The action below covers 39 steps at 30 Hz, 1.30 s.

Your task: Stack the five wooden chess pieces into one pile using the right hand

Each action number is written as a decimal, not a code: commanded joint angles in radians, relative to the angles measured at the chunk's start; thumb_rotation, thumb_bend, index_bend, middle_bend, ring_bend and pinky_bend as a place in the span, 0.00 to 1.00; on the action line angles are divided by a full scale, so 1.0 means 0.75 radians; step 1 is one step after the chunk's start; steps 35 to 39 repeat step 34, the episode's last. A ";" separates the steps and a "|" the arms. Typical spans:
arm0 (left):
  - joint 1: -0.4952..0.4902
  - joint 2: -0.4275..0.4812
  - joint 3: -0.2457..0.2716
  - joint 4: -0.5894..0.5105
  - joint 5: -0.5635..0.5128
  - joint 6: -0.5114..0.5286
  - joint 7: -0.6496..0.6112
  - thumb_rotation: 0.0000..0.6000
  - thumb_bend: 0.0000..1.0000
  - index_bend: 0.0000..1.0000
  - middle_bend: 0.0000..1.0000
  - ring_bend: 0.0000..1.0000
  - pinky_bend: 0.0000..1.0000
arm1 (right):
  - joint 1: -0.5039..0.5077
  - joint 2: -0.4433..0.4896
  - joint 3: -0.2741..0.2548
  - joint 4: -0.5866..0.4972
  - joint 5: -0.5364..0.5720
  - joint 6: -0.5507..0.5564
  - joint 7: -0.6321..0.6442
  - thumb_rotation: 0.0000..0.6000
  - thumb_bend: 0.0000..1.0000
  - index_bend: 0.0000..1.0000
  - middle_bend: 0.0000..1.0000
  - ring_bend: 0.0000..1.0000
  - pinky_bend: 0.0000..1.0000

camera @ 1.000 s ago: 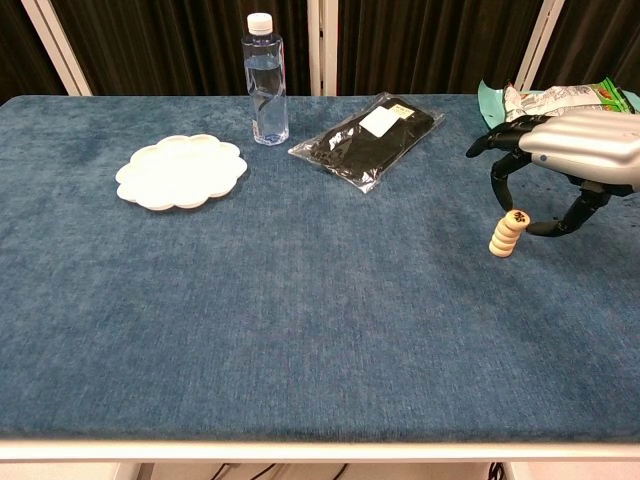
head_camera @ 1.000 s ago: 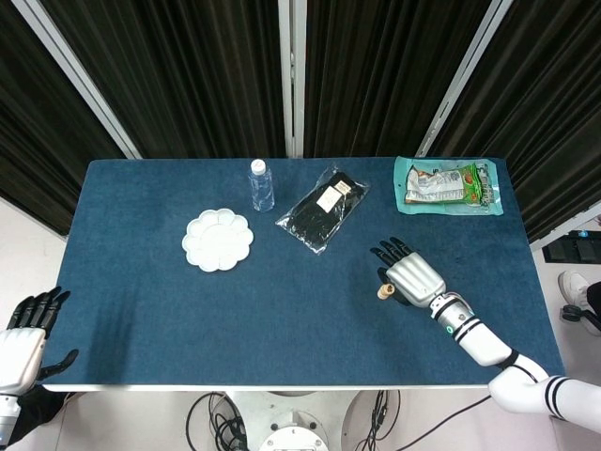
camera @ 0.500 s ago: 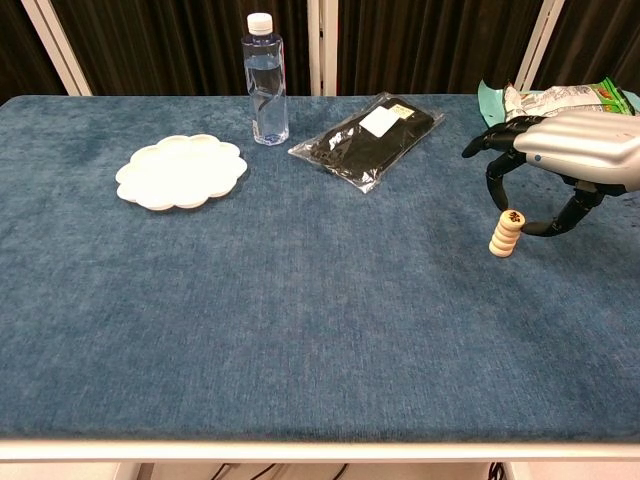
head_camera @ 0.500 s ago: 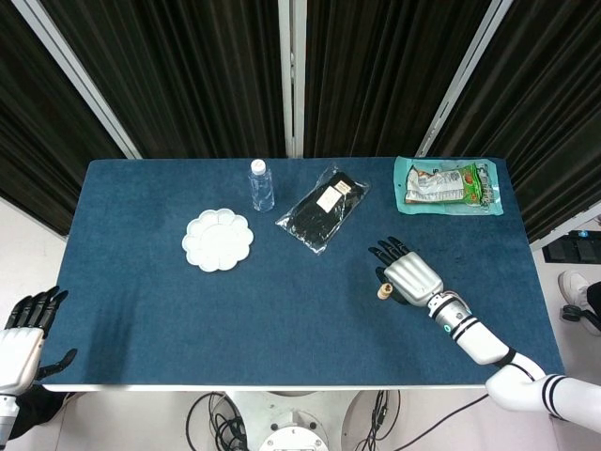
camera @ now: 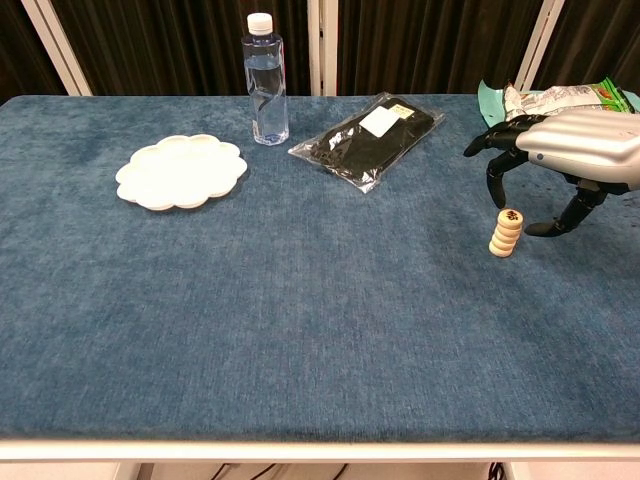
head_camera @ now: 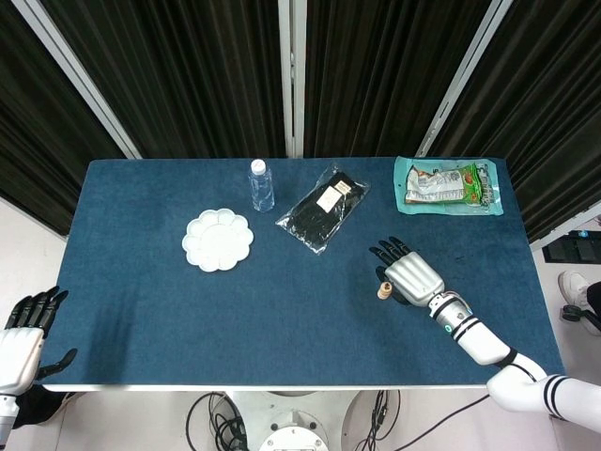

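Head view: pile of wooden chess pieces (head_camera: pixel 383 292) stands on the blue table (head_camera: pixel 141 282), right of centre, just left of the right hand (head_camera: pixel 411 278), whose dark fingers spread apart above the cloth. Left hand (head_camera: pixel 21 343) hangs off the near-left corner, fingers apart, holding nothing.

Chest view: pile (camera: pixel 505 233) stands upright, slightly leaning. Right hand (camera: pixel 570 155) arches over it from the right; fingertips (camera: pixel 497 203) sit just above and beside the top piece, not touching it.
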 commanded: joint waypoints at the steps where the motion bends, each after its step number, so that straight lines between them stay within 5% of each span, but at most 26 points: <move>1: 0.000 0.000 0.000 -0.001 0.001 0.001 0.001 1.00 0.24 0.04 0.00 0.00 0.00 | -0.001 0.002 0.000 -0.002 -0.001 0.001 0.001 1.00 0.17 0.45 0.09 0.00 0.00; 8: 0.001 0.003 0.001 -0.001 0.004 0.004 -0.004 1.00 0.24 0.04 0.00 0.00 0.00 | -0.029 0.059 -0.015 -0.053 0.002 0.020 0.018 1.00 0.15 0.27 0.05 0.00 0.00; 18: 0.004 0.003 0.001 -0.005 0.007 0.010 0.003 1.00 0.24 0.04 0.00 0.00 0.00 | -0.183 0.108 -0.042 -0.096 0.044 0.198 -0.026 1.00 0.33 0.01 0.00 0.00 0.00; 27: 0.000 -0.004 -0.002 -0.001 0.007 0.006 0.011 1.00 0.24 0.04 0.00 0.00 0.00 | -0.533 0.149 -0.074 -0.116 0.053 0.685 0.010 1.00 0.33 0.00 0.00 0.00 0.00; 39: 0.001 -0.013 -0.006 0.002 0.010 0.018 0.037 1.00 0.24 0.04 0.00 0.00 0.00 | -0.657 0.218 -0.081 -0.144 0.018 0.833 0.078 1.00 0.33 0.00 0.00 0.00 0.00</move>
